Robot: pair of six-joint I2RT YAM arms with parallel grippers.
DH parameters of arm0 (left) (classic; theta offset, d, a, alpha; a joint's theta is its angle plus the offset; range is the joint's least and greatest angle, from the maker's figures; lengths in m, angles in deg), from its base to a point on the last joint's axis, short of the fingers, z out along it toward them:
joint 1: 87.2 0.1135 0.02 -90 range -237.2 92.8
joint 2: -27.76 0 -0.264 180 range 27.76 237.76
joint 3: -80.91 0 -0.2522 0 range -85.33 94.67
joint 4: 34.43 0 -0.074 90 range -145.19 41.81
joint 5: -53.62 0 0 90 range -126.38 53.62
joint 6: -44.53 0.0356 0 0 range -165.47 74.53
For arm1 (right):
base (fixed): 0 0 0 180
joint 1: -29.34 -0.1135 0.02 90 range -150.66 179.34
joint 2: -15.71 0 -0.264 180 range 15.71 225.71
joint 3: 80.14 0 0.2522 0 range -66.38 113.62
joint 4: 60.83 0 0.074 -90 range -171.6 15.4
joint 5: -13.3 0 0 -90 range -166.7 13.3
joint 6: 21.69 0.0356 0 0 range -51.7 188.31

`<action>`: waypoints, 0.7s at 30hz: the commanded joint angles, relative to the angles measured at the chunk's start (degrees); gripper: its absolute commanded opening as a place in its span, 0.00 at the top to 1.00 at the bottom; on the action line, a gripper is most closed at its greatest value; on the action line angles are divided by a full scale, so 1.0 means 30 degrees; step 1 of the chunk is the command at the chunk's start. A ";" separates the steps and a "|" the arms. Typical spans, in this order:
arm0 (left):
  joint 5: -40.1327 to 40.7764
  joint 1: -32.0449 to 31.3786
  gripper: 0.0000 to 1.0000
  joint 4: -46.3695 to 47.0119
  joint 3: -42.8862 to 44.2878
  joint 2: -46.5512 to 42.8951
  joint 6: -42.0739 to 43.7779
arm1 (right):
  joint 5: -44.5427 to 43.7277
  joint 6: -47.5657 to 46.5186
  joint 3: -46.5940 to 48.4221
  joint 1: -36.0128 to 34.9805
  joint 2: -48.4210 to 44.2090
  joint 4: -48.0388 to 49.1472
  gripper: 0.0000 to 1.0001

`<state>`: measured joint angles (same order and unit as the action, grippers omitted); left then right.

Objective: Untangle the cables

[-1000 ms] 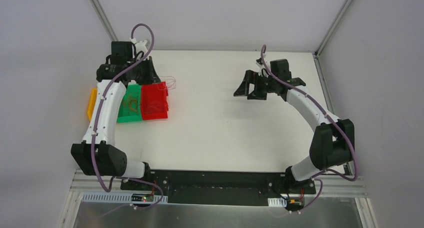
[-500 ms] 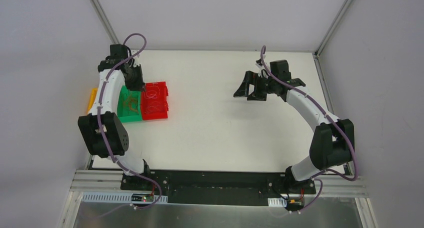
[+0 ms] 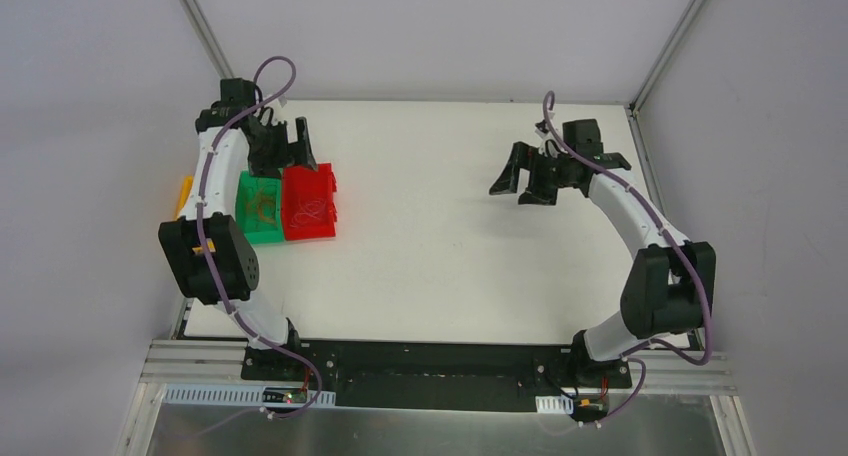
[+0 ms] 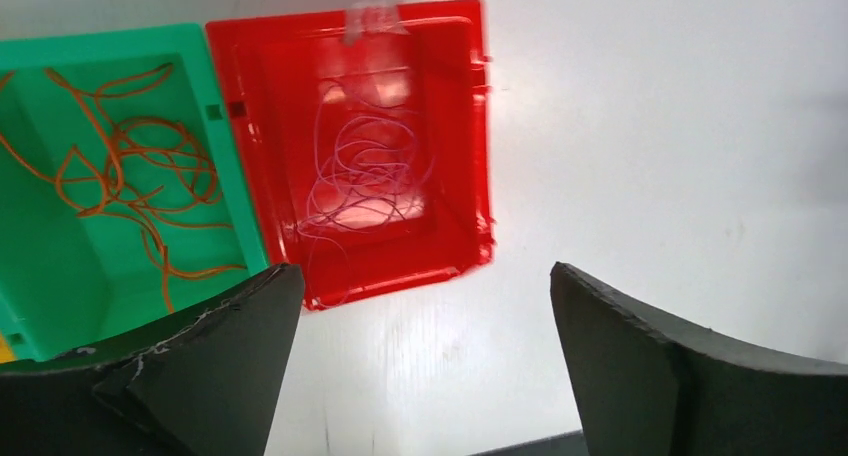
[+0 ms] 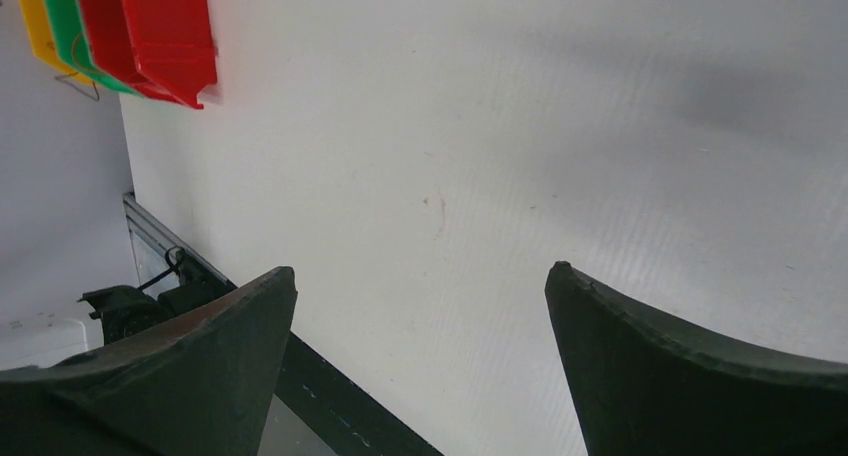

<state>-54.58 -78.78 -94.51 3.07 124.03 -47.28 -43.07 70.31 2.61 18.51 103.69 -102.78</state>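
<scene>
Table: white; it carried three small bins at its left side, with the right half bare.
Right gripper: hung over the right half, well apart from the bins, with fingers spread wide and nothing between them.
Left gripper: hovered just above the bins, released and carrying nothing.
Red bin: stood touching the green bin; a yellow bin lay beyond that.
Cables: a loose curl of hair-thin wire lay inside the red bin, and orange wire sprawled in the green one.
Handling: the wires were probably featherlight, limp and springy, and likely to snag or slip from the pads.
Hold: best to pinch an outer loop with the fingertips closed fully, then lift slowly.
</scene>
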 commanded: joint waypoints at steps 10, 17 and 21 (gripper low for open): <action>-0.6551 -0.1856 0.01 -0.6416 0.6500 0.1046 0.0989 | -0.4477 0.0831 0.0726 0.5241 -0.3855 -0.3013 0.01; -0.6562 -0.1988 0.01 -0.5100 0.3297 -0.0097 0.0679 | -0.5949 0.0744 0.0098 0.5278 -0.5207 -0.4992 0.01; -0.6431 -0.1959 0.01 -0.4327 0.1582 -0.1055 -0.0165 | -0.4943 0.0789 -0.0758 0.5273 -0.6235 -0.4596 0.01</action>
<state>-72.28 -84.61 -109.29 11.07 126.07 -45.53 -59.02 72.10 1.65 34.46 89.16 -114.80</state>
